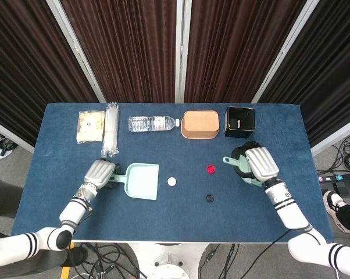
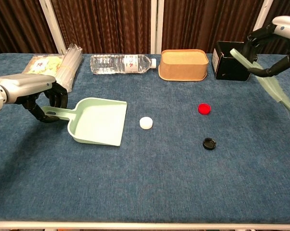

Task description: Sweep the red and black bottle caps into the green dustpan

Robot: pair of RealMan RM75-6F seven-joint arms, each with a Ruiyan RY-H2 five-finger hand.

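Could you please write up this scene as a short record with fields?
left hand: grips the dustpan handle, pan flat on the table
right hand: holds a pale green brush above the table's right side
red cap: on the table, right of centre
black cap: nearer the front edge than the red cap
white cap: just right of the dustpan mouth
caps in dustpan: none
back row: snack packet, bottle on its side, brown container, black box
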